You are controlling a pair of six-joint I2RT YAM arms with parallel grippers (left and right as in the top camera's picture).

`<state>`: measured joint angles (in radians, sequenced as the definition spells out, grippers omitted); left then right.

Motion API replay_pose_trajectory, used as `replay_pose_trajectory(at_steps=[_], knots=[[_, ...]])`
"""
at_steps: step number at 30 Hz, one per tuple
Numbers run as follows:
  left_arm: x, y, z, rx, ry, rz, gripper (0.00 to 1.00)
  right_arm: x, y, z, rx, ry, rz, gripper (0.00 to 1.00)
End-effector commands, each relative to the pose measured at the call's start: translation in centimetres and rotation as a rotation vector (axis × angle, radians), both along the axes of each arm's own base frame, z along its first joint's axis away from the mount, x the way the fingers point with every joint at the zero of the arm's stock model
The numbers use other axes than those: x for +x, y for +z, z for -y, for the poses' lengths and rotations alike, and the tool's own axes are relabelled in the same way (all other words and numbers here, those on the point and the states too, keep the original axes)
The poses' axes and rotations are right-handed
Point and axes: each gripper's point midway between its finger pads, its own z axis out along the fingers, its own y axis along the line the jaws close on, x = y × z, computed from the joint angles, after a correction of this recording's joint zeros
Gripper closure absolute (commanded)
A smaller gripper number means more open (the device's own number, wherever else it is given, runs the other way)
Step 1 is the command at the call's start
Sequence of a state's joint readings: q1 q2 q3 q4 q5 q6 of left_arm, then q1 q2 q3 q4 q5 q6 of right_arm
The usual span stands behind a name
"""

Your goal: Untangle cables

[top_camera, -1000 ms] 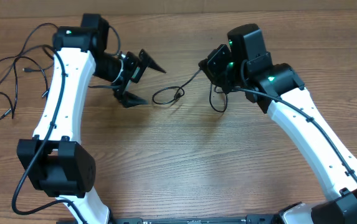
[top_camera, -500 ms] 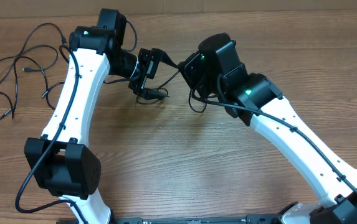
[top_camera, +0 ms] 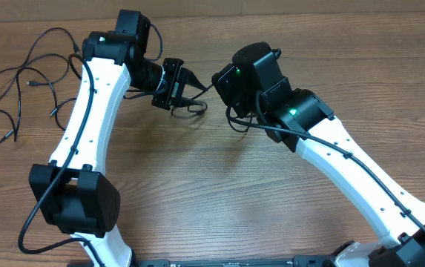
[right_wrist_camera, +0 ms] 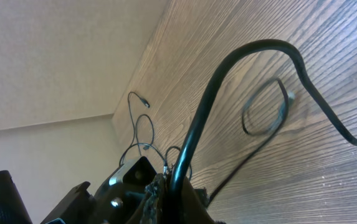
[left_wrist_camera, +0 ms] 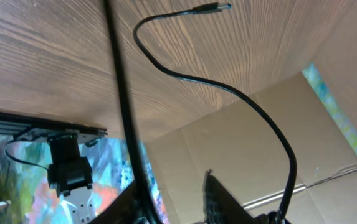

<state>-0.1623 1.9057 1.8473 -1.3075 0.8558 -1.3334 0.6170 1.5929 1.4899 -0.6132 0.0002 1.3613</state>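
Between the two grippers near the table's middle hangs a black cable [top_camera: 197, 105]. My right gripper [top_camera: 223, 78] is shut on it; in the right wrist view the cable [right_wrist_camera: 228, 68] rises from between the closed fingers [right_wrist_camera: 178, 186] and arcs over the wood. My left gripper [top_camera: 185, 87] sits just left of the right one. Its jaws are narrowed but still apart, and one strand [left_wrist_camera: 122, 112] runs along the inner face of one finger [left_wrist_camera: 134, 205]. A second strand [left_wrist_camera: 253, 106] ends in a plug [left_wrist_camera: 214, 7]. A small loop [right_wrist_camera: 265, 112] hangs above the table.
Several loose cables [top_camera: 19, 81] sprawl over the wooden table [top_camera: 219, 193] at the far left, behind the left arm. A cardboard wall [left_wrist_camera: 240, 137] stands along the table's back edge. The right arm's white link [top_camera: 346, 163] crosses the right half.
The right gripper has carried its cable leftward towards the left gripper. The left gripper has swung right to meet it, and its wide jaws have narrowed around a strand.
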Motion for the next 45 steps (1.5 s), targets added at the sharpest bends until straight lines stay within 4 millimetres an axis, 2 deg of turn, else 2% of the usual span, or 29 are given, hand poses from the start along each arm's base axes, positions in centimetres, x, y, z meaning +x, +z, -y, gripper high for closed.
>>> replay_pose_trajectory(at_steps=[1,2,3,4,6,7,8,10,13,14,17,20,25,27,29,34,38,39,45], knots=[[0.0,-0.2,0.1,0.016,0.008,-0.006,0.82,0.1,0.2,-0.1,0.001,-0.005,0.008,0.96],[0.0,-0.2,0.0,0.017,0.008,-0.005,0.89,0.1,0.2,-0.1,0.001,-0.005,0.009,0.96],[0.0,-0.2,0.0,0.017,0.008,-0.006,0.90,0.1,0.2,-0.1,-0.001,-0.003,0.010,0.95],[0.0,-0.2,0.0,0.019,0.009,-0.005,0.96,0.1,0.2,-0.1,-0.001,-0.003,0.010,0.94],[0.1,-0.3,-0.1,0.027,0.011,-0.003,0.96,0.1,0.1,-0.1,-0.010,0.006,0.016,0.86],[0.1,-0.4,-0.2,0.035,0.012,0.000,0.96,0.1,0.1,-0.1,-0.022,0.017,0.024,0.79],[0.2,-0.7,-0.4,0.058,0.017,0.004,0.96,0.1,0.1,-0.1,-0.043,0.034,0.034,0.58],[0.4,-1.2,-0.9,0.096,0.016,0.021,0.96,-0.1,-0.2,0.0,-0.073,0.056,0.041,0.29],[0.8,-2.0,-1.9,0.168,-0.017,0.083,0.96,-0.5,-1.0,0.7,-0.145,0.079,0.037,0.04],[0.9,-2.1,-2.1,0.182,-0.041,0.112,0.96,-0.5,-1.4,1.2,-0.182,0.078,0.035,0.00],[0.9,-2.1,-2.3,0.186,-0.165,0.240,0.96,-0.8,-2.7,3.3,-0.342,0.088,0.037,0.00],[0.8,-2.1,-3.0,0.197,-0.258,0.327,0.96,-1.6,-4.3,6.2,-0.490,0.066,-0.019,0.00],[-0.8,-1.8,-5.6,0.308,-0.286,0.319,0.96,-2.3,-6.0,10.6,-0.555,0.015,-0.148,0.00],[-1.5,-0.7,-7.3,0.392,-0.282,0.351,0.96,-2.3,-6.6,12.7,-0.554,-0.004,-0.204,0.00],[-1.9,0.3,-8.4,0.452,-0.279,0.390,0.96,-2.2,-6.8,14.1,-0.564,0.006,-0.227,0.00],[-4.5,2.9,-13.9,0.717,-0.256,0.430,0.96,-2.7,-7.5,17.2,-0.611,0.010,-0.291,0.00],[-7.7,4.7,-22.3,1.128,-0.235,0.333,0.96,-3.2,-7.8,18.3,-0.619,-0.003,-0.330,0.00],[-8.8,5.0,-23.6,1.171,-0.226,0.297,0.96,-3.2,-7.8,18.3,-0.618,-0.004,-0.329,0.00],[-9.0,4.9,-26.3,1.153,-0.118,0.248,0.96,-3.2,-7.8,18.2,-0.620,0.002,-0.328,0.00]])
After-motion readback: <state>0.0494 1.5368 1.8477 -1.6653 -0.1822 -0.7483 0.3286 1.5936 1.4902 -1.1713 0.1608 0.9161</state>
